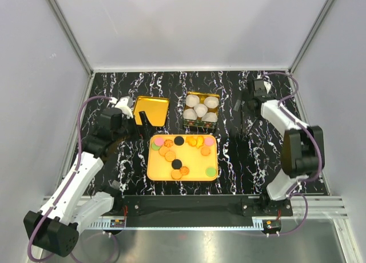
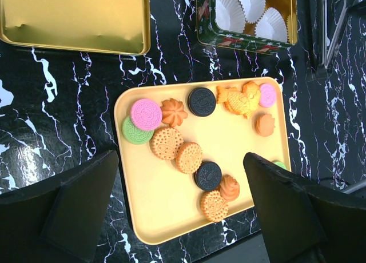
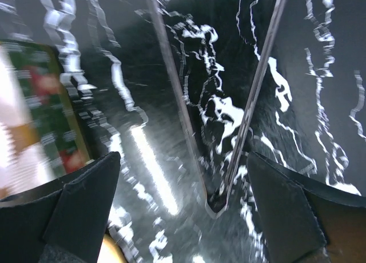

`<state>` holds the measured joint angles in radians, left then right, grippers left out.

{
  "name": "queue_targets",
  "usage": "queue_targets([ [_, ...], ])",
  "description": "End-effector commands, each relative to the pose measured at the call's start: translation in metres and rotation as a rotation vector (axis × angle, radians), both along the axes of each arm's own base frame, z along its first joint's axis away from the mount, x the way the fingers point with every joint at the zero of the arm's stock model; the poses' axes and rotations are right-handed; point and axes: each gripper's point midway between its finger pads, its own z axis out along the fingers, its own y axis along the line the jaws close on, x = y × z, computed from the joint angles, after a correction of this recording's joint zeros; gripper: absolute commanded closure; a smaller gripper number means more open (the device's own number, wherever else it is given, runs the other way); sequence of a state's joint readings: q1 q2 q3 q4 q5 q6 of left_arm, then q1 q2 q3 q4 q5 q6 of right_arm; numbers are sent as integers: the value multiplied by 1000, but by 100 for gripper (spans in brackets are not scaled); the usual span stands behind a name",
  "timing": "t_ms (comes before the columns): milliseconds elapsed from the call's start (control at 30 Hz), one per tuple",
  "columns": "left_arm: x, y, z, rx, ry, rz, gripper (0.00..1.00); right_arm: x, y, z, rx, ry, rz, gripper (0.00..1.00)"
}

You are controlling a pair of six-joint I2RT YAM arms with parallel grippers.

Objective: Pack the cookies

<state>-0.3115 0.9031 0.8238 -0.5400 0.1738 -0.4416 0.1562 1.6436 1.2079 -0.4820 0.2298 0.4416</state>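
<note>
nothing looks packed yet: the white crinkled paper cups (image 2: 229, 14) in the printed tin (image 2: 246, 43), at one o'clock from the yellow tray (image 2: 154, 211), appear empty. all the cookies (image 2: 189, 157) lie on the tray's smooth face, flat discs, studded or swirled, mostly orange. the left gripper (image 2: 182, 177) hangs spread wide above them, holding nothing. the right gripper (image 3: 183, 160) gapes empty over thin metal tongs (image 3: 213, 208).

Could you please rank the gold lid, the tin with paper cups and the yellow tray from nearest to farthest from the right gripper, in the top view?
From the right gripper:
1. the tin, just to its left.
2. the yellow tray, centre, nearer the arm bases.
3. the gold lid, beyond the tin, on the left arm's side.
</note>
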Motion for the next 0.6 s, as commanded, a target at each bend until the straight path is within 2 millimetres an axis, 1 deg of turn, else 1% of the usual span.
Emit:
queue_targets([
  [0,5,-3,12,-25,-53,-8,1,16,2,-20,5,4,48,0],
  [67,4,-2,11,-21,-51,-7,1,16,-3,-38,-18,45,38,0],
  [167,3,-2,10,-19,-51,-9,1,15,-6,-50,-31,64,35,0],
  [300,3,-2,10,-20,-48,-8,1,17,-5,-57,-38,71,49,0],
  [367,3,-2,9,-18,-48,-8,1,18,-8,-64,-51,90,49,0],
  [433,3,0,10,-13,-53,-2,1,21,-12,-67,-55,89,58,0],
  [467,3,0,10,-14,-52,0,1,21,-11,-69,-36,98,74,0],
  [567,3,1,7,-9,-43,2,1,24,-16,-68,-42,101,81,0],
])
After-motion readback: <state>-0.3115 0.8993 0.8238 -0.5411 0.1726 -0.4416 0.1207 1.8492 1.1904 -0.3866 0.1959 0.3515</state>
